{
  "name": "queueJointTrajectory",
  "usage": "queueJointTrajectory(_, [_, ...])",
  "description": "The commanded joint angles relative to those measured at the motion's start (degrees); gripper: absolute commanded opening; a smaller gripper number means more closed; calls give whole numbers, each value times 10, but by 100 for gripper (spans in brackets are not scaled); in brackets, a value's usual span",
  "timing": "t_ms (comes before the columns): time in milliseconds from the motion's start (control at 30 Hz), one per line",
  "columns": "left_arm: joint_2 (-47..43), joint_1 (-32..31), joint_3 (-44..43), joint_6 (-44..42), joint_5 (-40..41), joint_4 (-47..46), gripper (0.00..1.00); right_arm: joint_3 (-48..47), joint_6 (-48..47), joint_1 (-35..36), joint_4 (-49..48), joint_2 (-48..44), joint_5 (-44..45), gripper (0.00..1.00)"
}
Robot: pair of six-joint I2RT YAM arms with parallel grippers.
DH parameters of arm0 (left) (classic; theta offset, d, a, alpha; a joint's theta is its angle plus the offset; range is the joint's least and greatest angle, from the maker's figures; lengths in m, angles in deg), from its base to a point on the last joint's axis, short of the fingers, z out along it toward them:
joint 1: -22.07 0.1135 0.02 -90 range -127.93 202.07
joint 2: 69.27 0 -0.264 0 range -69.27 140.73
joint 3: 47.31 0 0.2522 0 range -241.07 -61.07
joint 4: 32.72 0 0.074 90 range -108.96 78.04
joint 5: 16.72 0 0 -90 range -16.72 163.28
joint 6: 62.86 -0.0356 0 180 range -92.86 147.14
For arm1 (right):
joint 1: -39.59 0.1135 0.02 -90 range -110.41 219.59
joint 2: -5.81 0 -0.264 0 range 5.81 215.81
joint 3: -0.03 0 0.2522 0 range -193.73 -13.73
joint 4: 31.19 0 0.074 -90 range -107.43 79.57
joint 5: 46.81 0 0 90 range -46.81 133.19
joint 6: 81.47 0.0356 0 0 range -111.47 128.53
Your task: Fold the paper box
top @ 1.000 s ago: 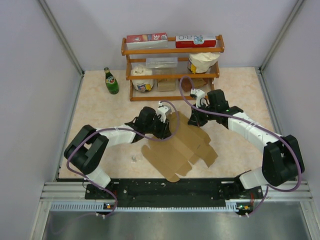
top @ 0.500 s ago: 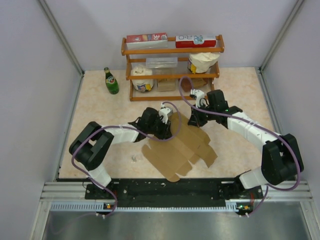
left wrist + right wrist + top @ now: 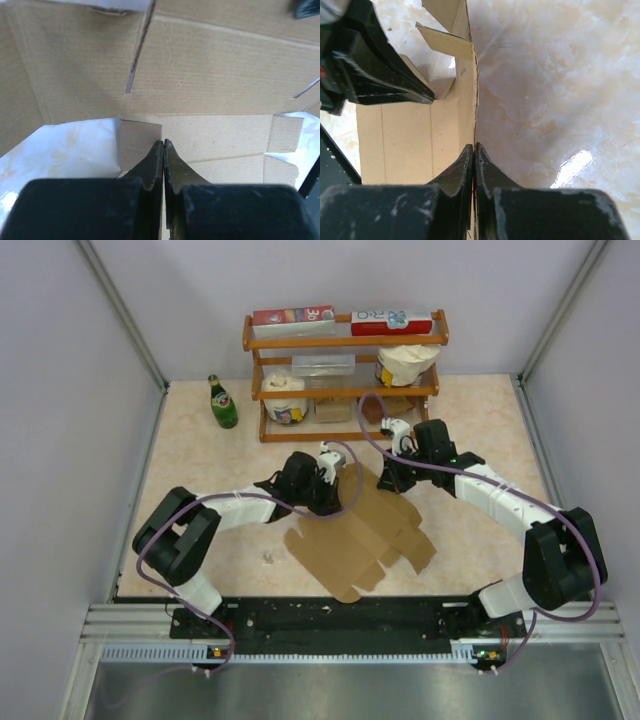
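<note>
Paper box [image 3: 360,540] lies mostly flat mid-surface [image 3: 200,460] btwn both arms, L fingers [image 3: 150,167] pinched shut on a small flap, R fingers [image 3: 457,172] clamping its far edge (standing upright there).

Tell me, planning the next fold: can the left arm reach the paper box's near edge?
Probably, after letting go: the left end effector is shut on the paper box, on a flap; its near edge lies bare.

Count: 1 paper box [image 3: 362,540], 2 tools (left tool [image 3: 163,144], right tool [image 3: 474,147]), 1 shelf [image 3: 345,341] at 12 o'clock, 2 printed cartons [image 3: 293,316] [image 3: 391,320], 1 green bottle [image 3: 222,403].
</note>
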State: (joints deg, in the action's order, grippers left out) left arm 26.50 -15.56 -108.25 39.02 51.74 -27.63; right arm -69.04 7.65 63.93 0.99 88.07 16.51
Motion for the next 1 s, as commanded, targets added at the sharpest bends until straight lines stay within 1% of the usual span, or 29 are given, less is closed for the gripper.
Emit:
queueJointTrajectory(0, [-67,-3,-28,-12,13,22,0,-17,-5,5,-28,-16,20,0])
queueJointTrajectory(67, [-92,-3,-24,-18,21,29,2,-18,-5,5,-29,-21,29,0])
queueJointTrajectory(233, [-155,7,-21,-30,48,50,14,-25,3,6,-33,-25,43,0])
queueJointTrajectory(300, [-180,21,-14,-22,59,52,15,-26,5,7,-38,-27,48,0])
queueJointTrajectory(533, [-254,99,30,-9,53,22,17,-14,4,17,-49,-36,84,0])
queueJointTrajectory(567, [-259,108,33,-7,52,21,17,-10,4,18,-56,-36,87,0])
queueJointTrajectory(600, [-263,120,36,-5,48,20,17,-7,24,20,-61,-37,91,0])
queueJointTrajectory(633, [-268,131,41,-2,44,17,20,-4,23,23,-65,-39,93,0])
queueJointTrajectory(733, [-277,163,61,12,37,-8,24,-1,12,34,-61,-46,123,0])
queueJointTrajectory(867, [-272,219,74,47,7,-65,28,-7,-17,36,-30,-40,141,0])
queueJointTrajectory(967, [-246,243,64,65,-10,-103,30,-19,-32,36,-6,-28,137,0])
